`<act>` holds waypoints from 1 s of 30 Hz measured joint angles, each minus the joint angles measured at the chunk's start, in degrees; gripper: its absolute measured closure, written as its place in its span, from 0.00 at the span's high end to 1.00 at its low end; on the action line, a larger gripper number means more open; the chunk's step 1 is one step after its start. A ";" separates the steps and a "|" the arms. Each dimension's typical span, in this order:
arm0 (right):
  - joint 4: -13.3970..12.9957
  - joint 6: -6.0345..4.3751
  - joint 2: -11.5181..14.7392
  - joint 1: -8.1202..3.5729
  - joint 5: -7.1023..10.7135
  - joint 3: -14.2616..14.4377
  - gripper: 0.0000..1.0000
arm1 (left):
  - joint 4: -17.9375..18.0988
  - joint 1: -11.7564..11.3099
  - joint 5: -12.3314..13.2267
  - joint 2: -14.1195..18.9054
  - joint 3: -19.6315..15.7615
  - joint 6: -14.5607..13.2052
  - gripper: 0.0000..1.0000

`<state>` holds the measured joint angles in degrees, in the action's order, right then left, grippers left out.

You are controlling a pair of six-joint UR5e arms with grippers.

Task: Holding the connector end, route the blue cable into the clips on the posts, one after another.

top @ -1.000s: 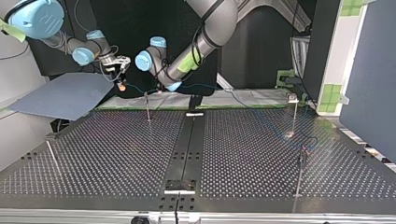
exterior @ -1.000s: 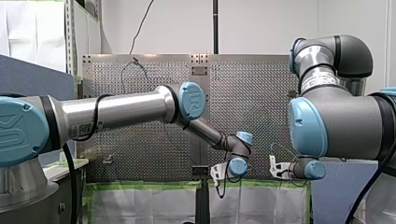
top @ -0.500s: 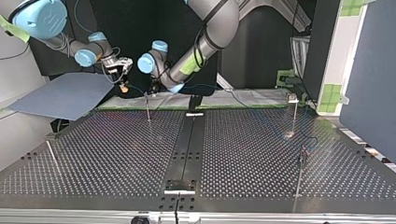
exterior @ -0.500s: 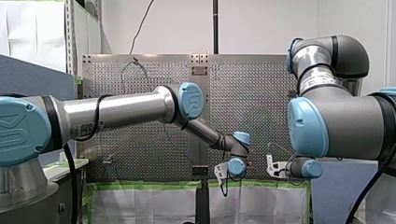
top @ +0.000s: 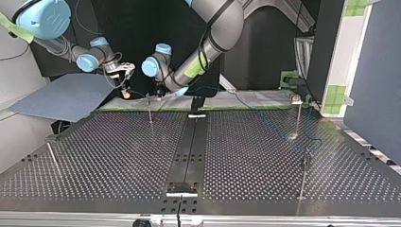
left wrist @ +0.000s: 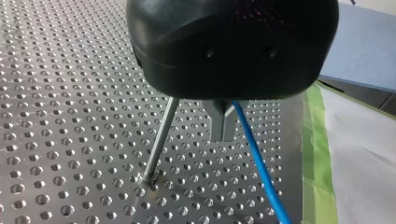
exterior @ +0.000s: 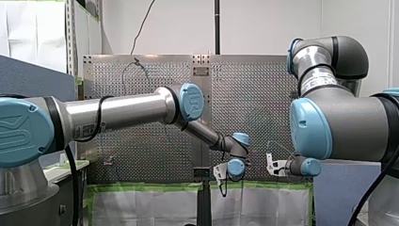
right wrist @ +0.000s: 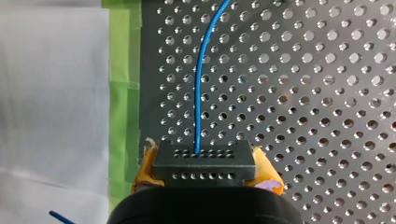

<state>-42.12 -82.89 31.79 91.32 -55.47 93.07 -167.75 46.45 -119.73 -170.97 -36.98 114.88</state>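
Note:
My right gripper (right wrist: 205, 179) has its yellow pads (right wrist: 145, 168) shut on the black connector (right wrist: 204, 165). From it the blue cable (right wrist: 200, 93) runs ahead over the perforated table. In the top view this gripper (top: 125, 91) hangs at the far left, just left of a thin post (top: 150, 109) with a clip at its top. My left gripper (top: 159, 91) is right behind that post. In the left wrist view its metal fingers (left wrist: 223, 122) are shut on the blue cable (left wrist: 259, 170), with the post (left wrist: 159, 144) right beside them.
Other posts stand at the top view's near left (top: 52, 158), far right (top: 298, 116) and near right (top: 303, 177). A blue-grey sheet (top: 66, 97) lies past the table's left corner. Green tape (right wrist: 123, 93) and white cover edge the table.
Both grippers have shifted a little to the top view's right and slightly toward its near side, closer to the far left post. The connector stays held and the cable follows.

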 joint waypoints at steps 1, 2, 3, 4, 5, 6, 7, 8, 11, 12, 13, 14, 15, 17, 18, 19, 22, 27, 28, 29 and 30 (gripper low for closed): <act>0.08 -0.03 0.00 0.06 0.01 -0.21 0.00 | 0.01 -0.07 0.21 0.00 0.00 -0.11 0.00; 0.27 -0.03 0.00 0.12 0.01 -0.48 0.00 | 0.02 -0.14 0.42 0.00 0.00 -0.16 0.00; 0.47 0.01 0.00 0.16 0.01 -0.67 0.00 | 0.03 -0.21 0.59 0.00 0.00 -0.21 0.00; 0.68 0.06 0.00 0.18 0.01 -0.83 0.00 | 0.03 -0.31 0.77 0.00 0.00 -0.25 0.00; 0.96 0.13 0.00 0.20 0.01 -1.03 0.00 | 0.04 -0.41 0.88 0.00 0.00 -0.28 0.00; 1.21 0.18 0.00 0.22 0.01 -1.22 0.00 | 0.04 -0.52 0.95 0.00 0.00 -0.31 0.00; 1.50 0.24 0.00 0.23 0.02 -1.45 0.00 | 0.04 -0.68 1.03 0.00 0.00 -0.42 0.00; 1.96 0.36 0.00 0.23 0.03 -1.77 0.00 | 0.04 -0.80 1.09 0.00 0.00 -0.56 0.00; 3.07 0.73 0.01 0.27 0.04 -2.45 0.00 | 0.09 -1.18 1.31 0.04 0.00 -1.30 0.00; 3.38 0.80 0.02 0.26 -0.01 -2.63 0.00 | 0.10 -1.26 1.37 0.05 0.00 -1.57 0.00; 3.67 0.85 0.02 0.24 -0.09 -2.80 0.00 | 0.11 -1.32 1.45 0.05 0.01 -1.92 0.00; 3.97 0.89 0.04 0.21 -0.20 -3.00 0.00 | 0.12 -1.36 1.52 0.05 0.01 -2.16 0.00; 4.16 0.92 0.03 0.19 -0.26 -3.12 0.00 | 0.14 -1.38 1.66 0.05 0.01 -2.36 0.00; 4.47 0.96 0.04 0.16 -0.33 -3.33 0.00 | 0.17 -1.41 2.02 0.02 0.00 -2.67 0.00; 4.60 0.97 0.04 0.14 -0.35 -3.41 0.00 | 0.18 -1.40 2.20 0.04 0.00 -2.78 0.00; 4.71 0.97 0.04 0.10 -0.37 -3.50 0.00 | 0.17 -1.38 2.53 0.06 0.00 -3.03 0.00; 5.08 0.94 0.07 -0.07 -0.41 -3.77 0.00 | 0.18 -1.19 3.12 0.08 0.00 -3.80 0.00; 5.34 0.73 0.08 -0.29 -0.45 -4.05 0.00 | 0.21 -0.89 3.84 0.07 0.00 -4.34 0.00; 5.34 0.67 0.08 -0.32 -0.47 -4.08 0.00 | 0.21 -0.86 3.97 0.08 0.00 -4.35 0.00; 5.36 0.58 0.08 -0.36 -0.48 -4.11 0.00 | 0.22 -0.88 4.04 0.08 0.00 -4.35 0.00; 5.36 0.52 0.08 -0.39 -0.48 -4.13 0.00 | 0.22 -0.94 4.09 0.08 0.00 -4.36 0.00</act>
<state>-36.77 -82.37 31.87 90.93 -55.95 88.94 -167.53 45.51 -115.64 -170.89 -36.98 110.52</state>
